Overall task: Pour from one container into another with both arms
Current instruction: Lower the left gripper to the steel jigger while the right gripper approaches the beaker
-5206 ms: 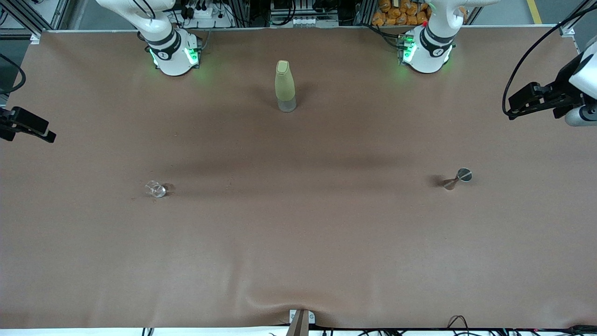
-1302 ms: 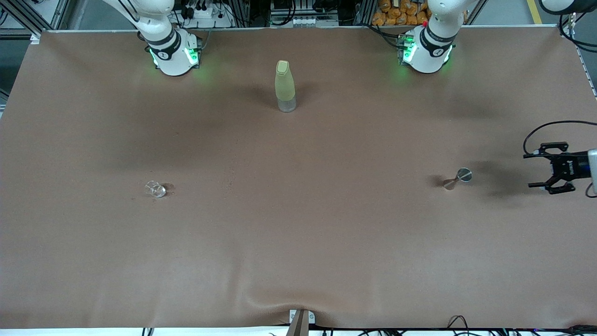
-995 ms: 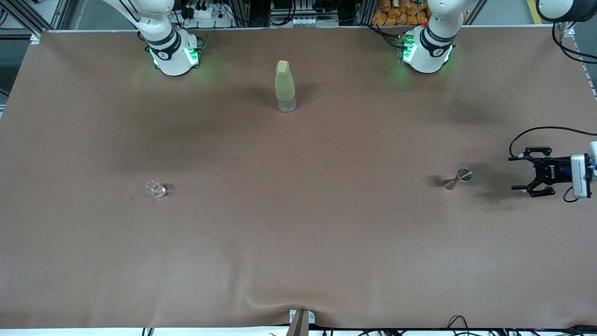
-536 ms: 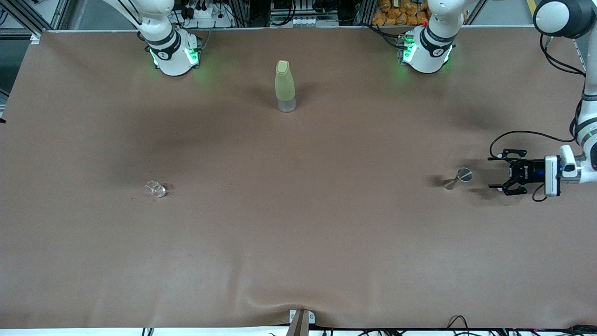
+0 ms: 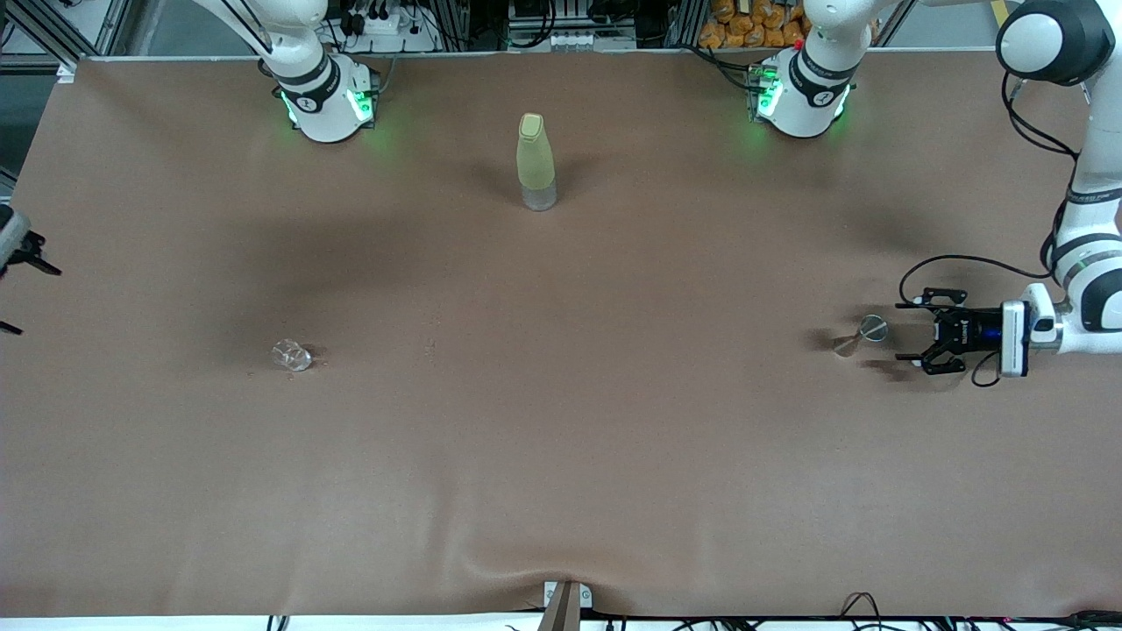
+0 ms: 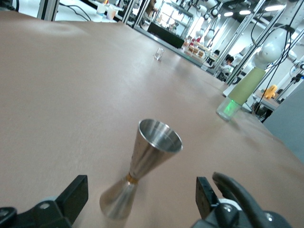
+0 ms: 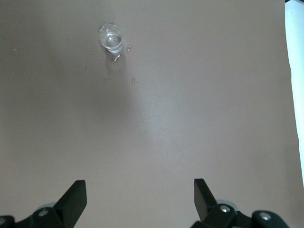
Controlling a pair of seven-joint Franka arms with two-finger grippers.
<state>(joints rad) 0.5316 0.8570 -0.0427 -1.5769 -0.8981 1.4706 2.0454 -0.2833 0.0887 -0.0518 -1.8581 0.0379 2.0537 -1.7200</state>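
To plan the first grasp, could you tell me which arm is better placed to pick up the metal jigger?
The left. Its claw is open right beside the jigger, fingers facing it. The right claw sits at the table's edge near the glass cup.

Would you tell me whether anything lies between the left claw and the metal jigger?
Nothing: only bare brown table separates the open left claw from the jigger, as the left wrist view shows.
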